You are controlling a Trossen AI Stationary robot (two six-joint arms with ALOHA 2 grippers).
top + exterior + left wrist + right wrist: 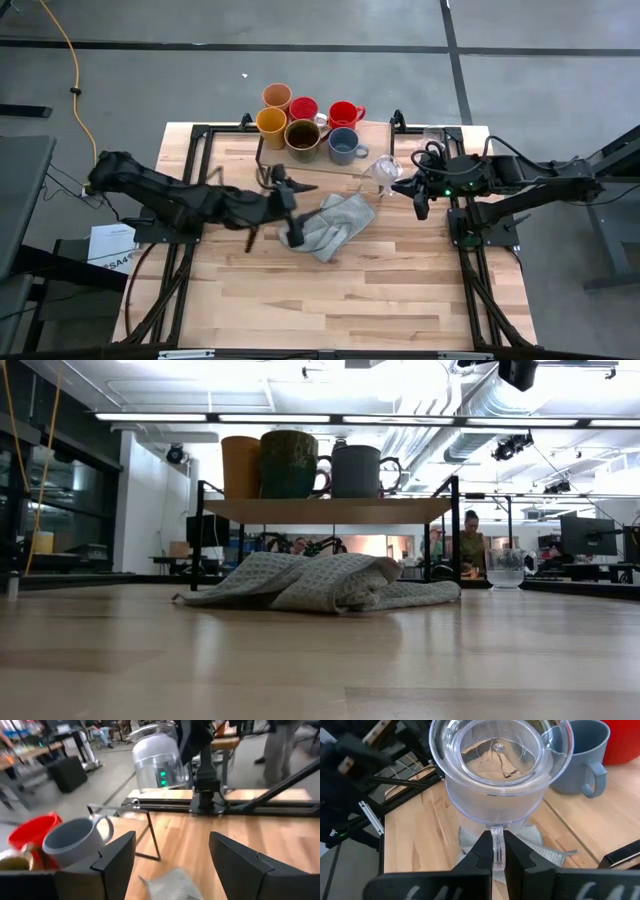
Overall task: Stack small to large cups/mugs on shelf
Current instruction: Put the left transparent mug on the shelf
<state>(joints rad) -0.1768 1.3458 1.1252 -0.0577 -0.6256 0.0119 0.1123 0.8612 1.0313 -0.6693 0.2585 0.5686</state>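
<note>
Only one piece of writing shows: a white sheet of paper or flat box [108, 246] lying on the floor just beside the light-wood tabletop [330, 290], at the left arm's side, carries dark printed characters that seem to read about "SSA4". The rest of that print is too small to read. Nothing readable shows on the mugs, cloth or arms.

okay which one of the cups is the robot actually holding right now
The clear glass cup. The right gripper is shut on its handle, holding it beside the shelf, next to the grey-blue mug. The coloured mugs all stand on the shelf, ungripped.
</note>
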